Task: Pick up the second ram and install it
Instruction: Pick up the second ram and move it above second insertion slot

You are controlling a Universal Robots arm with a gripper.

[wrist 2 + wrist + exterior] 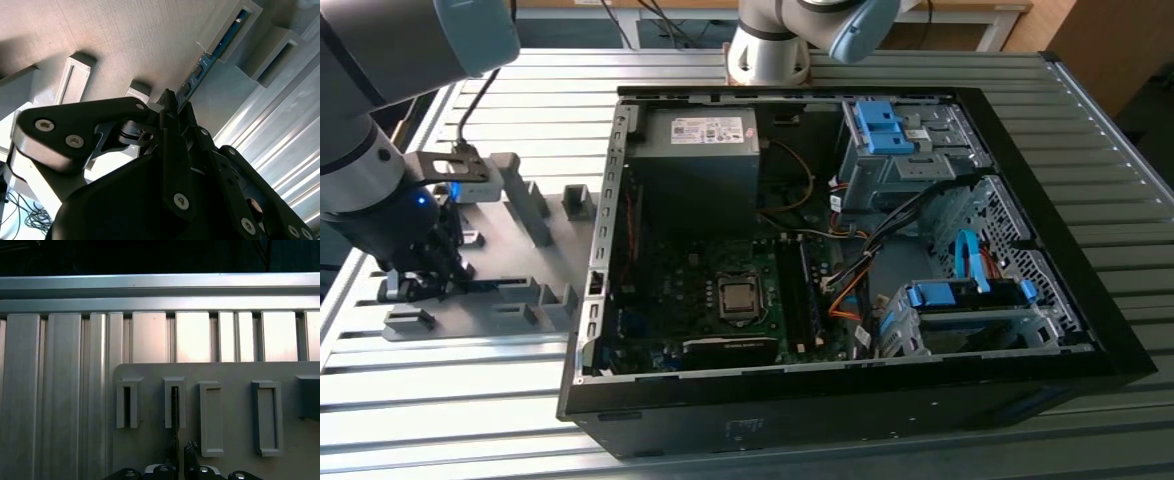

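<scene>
- The gripper (172, 107) hangs over the grey slotted holder (520, 210), at nine o'clock from the open computer case (854, 260) on the counter (1067, 100).
- The second ram (210, 62) stands on edge in its slots, fingers (169, 102) straddling it; whether they pinch cannot be told.
- Likely light, stiff, fragile: best held by the long edges.

Slatted metal table (440, 400) carries grey holder tray (520, 260), open computer case (854, 400).

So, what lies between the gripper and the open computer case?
In the exterior view, the grey holder tray with upright slot blocks lies between the gripper and the computer case, resting on the ribbed metal table.
</scene>
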